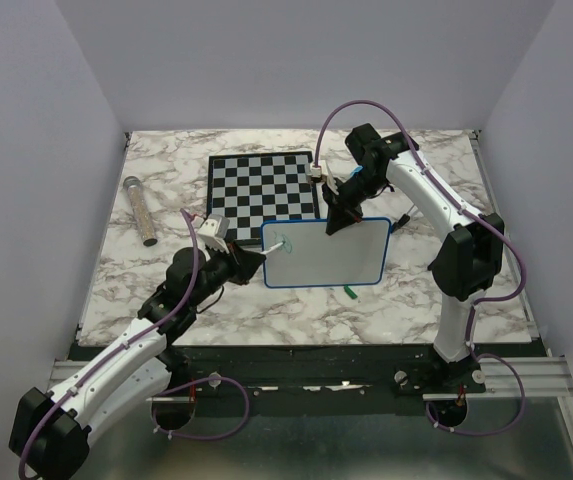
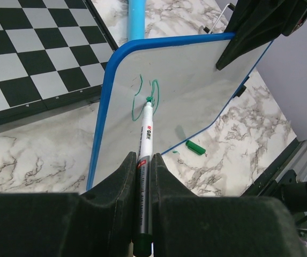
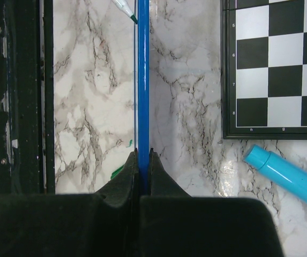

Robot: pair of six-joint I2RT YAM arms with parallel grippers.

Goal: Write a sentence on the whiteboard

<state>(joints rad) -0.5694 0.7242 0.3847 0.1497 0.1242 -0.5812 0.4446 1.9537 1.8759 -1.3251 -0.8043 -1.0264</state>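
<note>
Locate the whiteboard (image 1: 336, 260) at centre frame in the top view, just below the checkered board (image 1: 264, 185). The right gripper (image 3: 142, 155) is pinched on its blue rim. The left gripper (image 2: 142, 160) is clamped on the marker (image 2: 145, 142), whose tip touches the sentence (image 2: 142, 96), a few green loops at the board's upper left. Writing appears barely begun. Next, carry the stroke rightward with even tip contact.

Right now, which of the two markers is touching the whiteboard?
The green marker shut in the jaws of the left gripper, tip on the whiteboard beside green strokes. The light blue marker lies loose on the table near the checkered board.
</note>
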